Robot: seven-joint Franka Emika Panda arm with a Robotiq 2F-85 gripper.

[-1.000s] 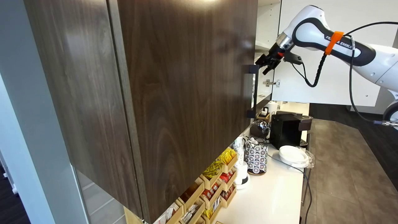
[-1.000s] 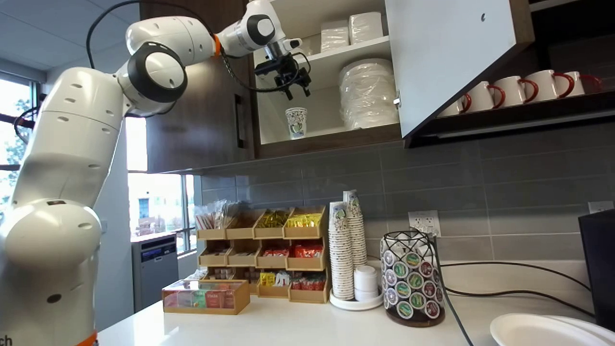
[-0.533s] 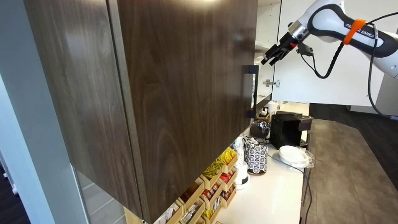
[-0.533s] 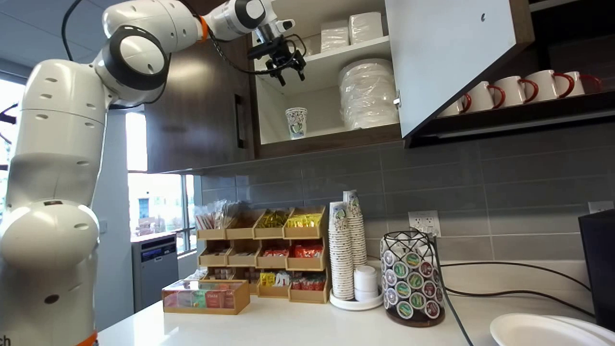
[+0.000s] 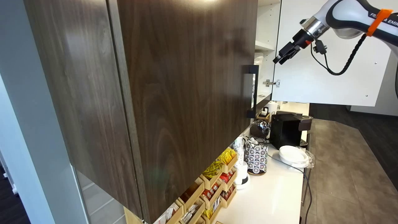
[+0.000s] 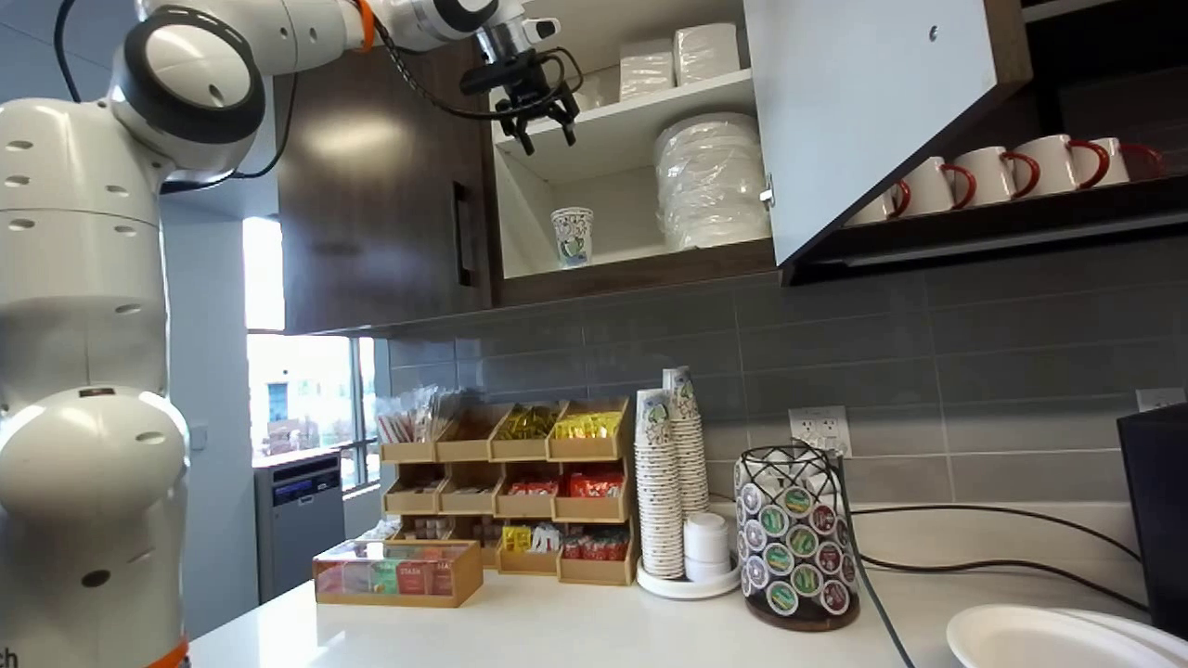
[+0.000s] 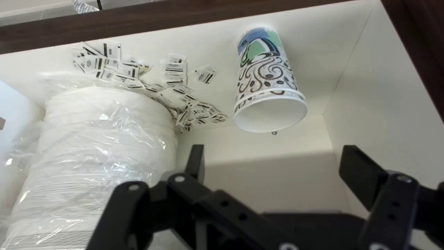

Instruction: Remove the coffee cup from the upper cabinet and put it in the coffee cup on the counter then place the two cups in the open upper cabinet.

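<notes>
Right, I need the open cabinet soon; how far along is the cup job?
Looks done: cups, apparently two nested, given the second rim below the lip, stand upright in the upper cabinet.
In hand: nothing; the gripper is open and apart from them.
Left: probably nothing with the cups, though the door stands open, and shutting it isn't in the task.

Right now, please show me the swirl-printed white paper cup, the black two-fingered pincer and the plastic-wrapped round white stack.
Swirl-printed cup [image 7: 267, 78], wrist view: its printed side.
Black pincer [image 6: 549, 145], in an exterior view: midway between fingertips.
Plastic-wrapped stack [image 7: 90, 154], wrist view: its wrapped side.
</notes>
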